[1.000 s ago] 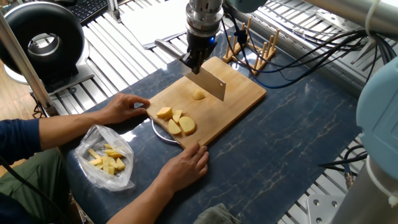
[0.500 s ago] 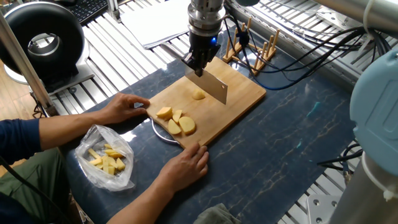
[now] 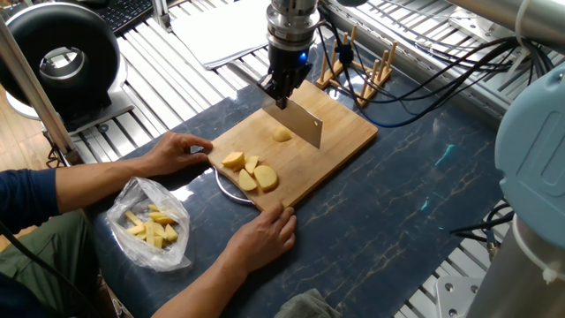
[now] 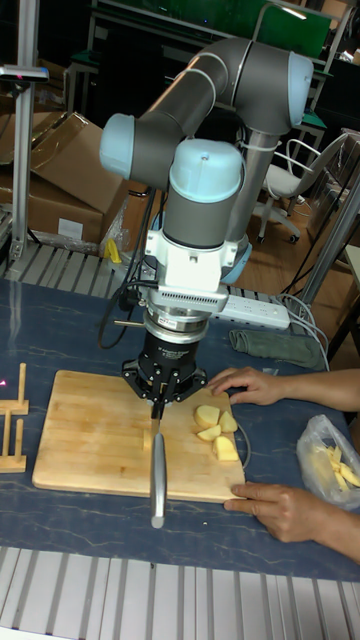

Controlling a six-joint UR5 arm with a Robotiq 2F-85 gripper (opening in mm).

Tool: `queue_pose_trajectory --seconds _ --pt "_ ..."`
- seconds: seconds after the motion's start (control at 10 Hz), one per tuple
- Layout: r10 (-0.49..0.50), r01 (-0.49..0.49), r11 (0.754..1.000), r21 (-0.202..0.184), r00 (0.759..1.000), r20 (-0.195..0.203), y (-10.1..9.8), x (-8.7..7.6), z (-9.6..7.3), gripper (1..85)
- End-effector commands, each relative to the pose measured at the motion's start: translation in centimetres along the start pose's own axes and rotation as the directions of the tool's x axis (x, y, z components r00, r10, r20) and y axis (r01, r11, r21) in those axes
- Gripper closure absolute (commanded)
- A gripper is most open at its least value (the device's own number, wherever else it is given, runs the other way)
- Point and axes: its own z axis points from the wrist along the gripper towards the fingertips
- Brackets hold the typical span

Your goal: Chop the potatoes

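Right now the gripper (image 3: pixel 282 91) hangs over the far half of the wooden cutting board (image 3: pixel 344 132), its fingers clamped on the top edge of a cleaver's blade. The broad blade is held edge-down, slanting across the board above the wood. From the tall fixed view the same cleaver (image 4: pixel 157 478) points toward the camera, and whether its edge touches the board is hard to say from either angle.

The potatoes sit on the board in two spots. One small potato piece (image 3: pixel 282 134) lies alone near the middle, just beside the blade, perhaps partly tucked behind it. A cluster of larger potato chunks (image 3: pixel 250 171) rests at the near corner of the board, touching one another; the same cluster (image 4: pixel 216 427) shows in the tall view.

A person steadies the board with both hands: one hand (image 3: pixel 177 151) at its left corner, the other hand (image 3: pixel 265 234) at its near edge. Beside them on the dark table (image 3: pixel 397 203) lies a clear plastic bag (image 3: pixel 150 223) with yellow sticks inside. A wooden rack (image 3: pixel 362 71) stands behind the board.
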Motion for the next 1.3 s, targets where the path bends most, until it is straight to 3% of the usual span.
queue_pose_trajectory --seconds 0.0,0.1,0.3,1.2 --pt "-0.016 0.016 1.0 -0.02 1.0 0.016 0.5 -0.5 -0.1 84.7" --pt "-0.022 0.022 1.0 -0.003 1.0 0.023 -0.1 -0.6 -0.1 84.7" --pt "-0.033 0.033 0.999 -0.008 0.999 0.028 -0.8 -0.5 0.0 84.7" --pt "-0.039 0.039 0.999 -0.01 0.999 0.037 -1.1 -0.6 0.7 84.7"
